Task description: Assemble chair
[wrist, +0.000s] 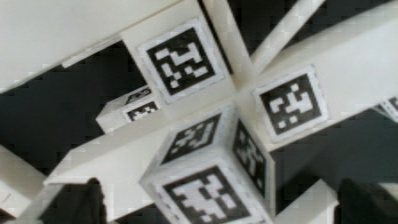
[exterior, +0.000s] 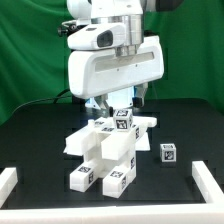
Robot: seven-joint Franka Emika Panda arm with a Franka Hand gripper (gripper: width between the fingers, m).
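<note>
while arm (exterior: 110, 60) hangs over chair (exterior: 105, 150) — jaws wide, tagged blk (wrist: 205, 185) btwn.

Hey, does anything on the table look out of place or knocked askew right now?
One small tagged cube sits alone on the black table, apart from the joined white chair parts, toward the exterior view's right. It looks loose, not damaged. Nothing else stands out.

exterior: faces arm (exterior: 110, 65), mid-range | wrist: close, looking down | shared: tagged chair parts (exterior: 105, 152)
</note>
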